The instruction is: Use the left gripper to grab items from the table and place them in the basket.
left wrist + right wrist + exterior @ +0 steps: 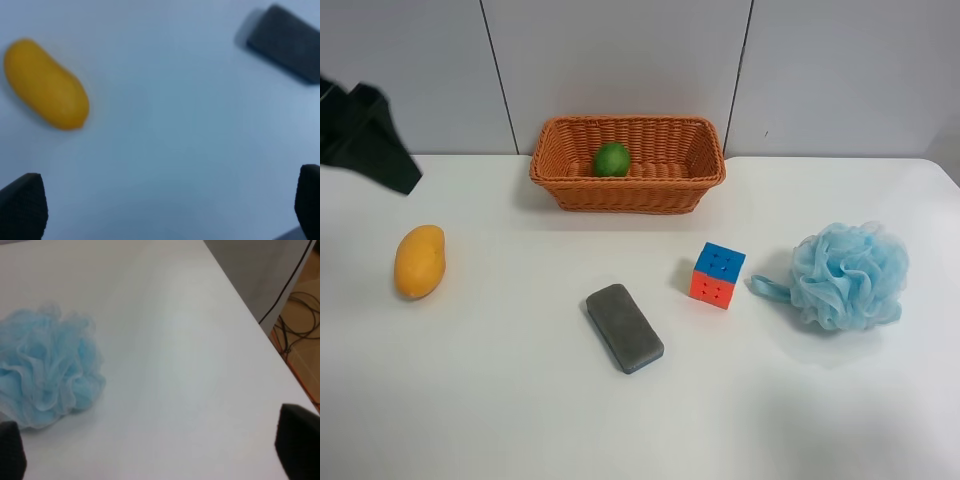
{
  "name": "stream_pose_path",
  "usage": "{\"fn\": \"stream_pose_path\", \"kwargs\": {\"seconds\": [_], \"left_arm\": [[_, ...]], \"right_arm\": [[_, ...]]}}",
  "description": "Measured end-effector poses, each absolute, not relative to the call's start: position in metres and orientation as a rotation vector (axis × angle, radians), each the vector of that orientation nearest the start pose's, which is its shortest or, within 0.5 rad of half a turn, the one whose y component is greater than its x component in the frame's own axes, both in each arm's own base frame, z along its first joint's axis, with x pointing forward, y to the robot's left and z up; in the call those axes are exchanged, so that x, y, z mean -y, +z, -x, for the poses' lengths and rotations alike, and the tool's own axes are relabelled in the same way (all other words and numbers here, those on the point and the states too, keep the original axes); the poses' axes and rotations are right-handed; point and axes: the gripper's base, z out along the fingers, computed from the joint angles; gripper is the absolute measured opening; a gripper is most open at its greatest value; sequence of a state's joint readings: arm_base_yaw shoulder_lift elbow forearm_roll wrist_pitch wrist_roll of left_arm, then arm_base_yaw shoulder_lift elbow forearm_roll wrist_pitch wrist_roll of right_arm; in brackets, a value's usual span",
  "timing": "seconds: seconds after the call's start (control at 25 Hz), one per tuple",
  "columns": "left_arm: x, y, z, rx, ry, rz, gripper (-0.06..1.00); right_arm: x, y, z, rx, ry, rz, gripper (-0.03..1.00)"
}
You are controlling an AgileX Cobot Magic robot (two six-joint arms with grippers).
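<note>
The wicker basket (565,190) stands at the back of the white table (500,400), with the round green fruit (612,159) inside it. The mango (420,261) lies at the exterior high view's left, the dark grey block (624,327) in the middle, the puzzle cube (718,275) beside it, and the blue pouf (848,276) at the right. A black arm part (365,140) hangs over the table behind the mango. My left gripper (165,200) is open and empty above the table, with the mango (46,84) and the block (287,42) ahead. My right gripper (152,440) is open and empty near the pouf (47,367).
A grey panelled wall (620,50) runs behind the basket. In the right wrist view the table edge (260,330) is close, with cables (300,310) on the floor beyond it.
</note>
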State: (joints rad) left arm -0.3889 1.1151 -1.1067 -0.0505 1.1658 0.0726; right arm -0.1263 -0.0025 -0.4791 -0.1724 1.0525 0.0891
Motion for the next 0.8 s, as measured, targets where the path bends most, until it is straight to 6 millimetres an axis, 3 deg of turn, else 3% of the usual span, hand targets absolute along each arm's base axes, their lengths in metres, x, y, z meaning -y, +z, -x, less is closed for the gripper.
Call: {"fn": "stream_pose_path", "kwargs": {"seconds": [0.2,0.36,0.52,0.8], "left_arm": [[0.054,0.341,-0.121,-2.523,-0.184,-0.584,0.99],[0.038,0.328,-0.082,-2.444,-0.202,-0.567,0.99],[0.029,0.311,-0.059,-2.344,-0.227,-0.516,0.99],[0.017,0.282,-0.038,-2.272,-0.196,-0.367,0.99]], "right_arm": [[0.013,0.273,0.005,-2.038,-0.23,-0.226,0.99],[0.013,0.273,0.005,-2.038,-0.23,-0.226,0.99],[0.013,0.273,0.005,-2.038,-0.23,-0.226,0.99],[0.013,0.273,0.005,-2.038,-0.23,-0.226,0.99]]}}
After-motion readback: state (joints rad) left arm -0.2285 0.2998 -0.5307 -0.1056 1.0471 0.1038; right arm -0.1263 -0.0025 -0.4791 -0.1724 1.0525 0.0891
